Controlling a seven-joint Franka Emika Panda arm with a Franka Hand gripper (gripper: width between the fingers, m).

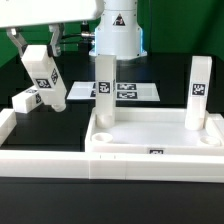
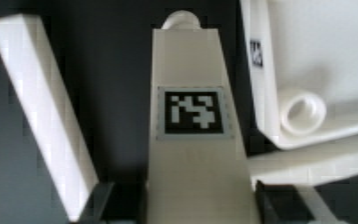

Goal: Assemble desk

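Gripping one desk leg: jaws closed on the held leg [image 1: 47, 78] at its upper end. It hangs clear of the bench [image 1: 70, 122], tilted, lower end leaning toward the exterior view's right, at that view's far left. Tag on its face is readable.

Wrist view agrees. The leg runs straight out between the two dark fingers [image 2: 101, 203], one pressed on each side, tag centred on it.

Other parts:
- loose leg [image 1: 27, 100] lies flat on the bench, tag up, just beside the held leg's lower end on the exterior view's left. Can't tell if they touch.
- tabletop [image 1: 150, 137] sits rim up at the exterior view's near right, close against the border rail [image 1: 40, 160] that runs along the near edge and up the left side.
- left upright leg [image 1: 105, 85] stands in the tabletop's far left corner.
- right upright leg [image 1: 200, 90] stands in its far right corner. Both look vertical, tags toward the camera.
- marker board [image 1: 135, 91] lies flat on the bench beyond the tabletop, behind the left upright leg as seen.
- arm base [image 1: 115, 30] at far centre.

Wrist view also catches a tabletop corner with a round socket [image 2: 300, 114], near the held leg and not touching it. A long white strip [image 2: 30, 110] lies on the leg's other side; can't tell whether it's rail or loose leg.
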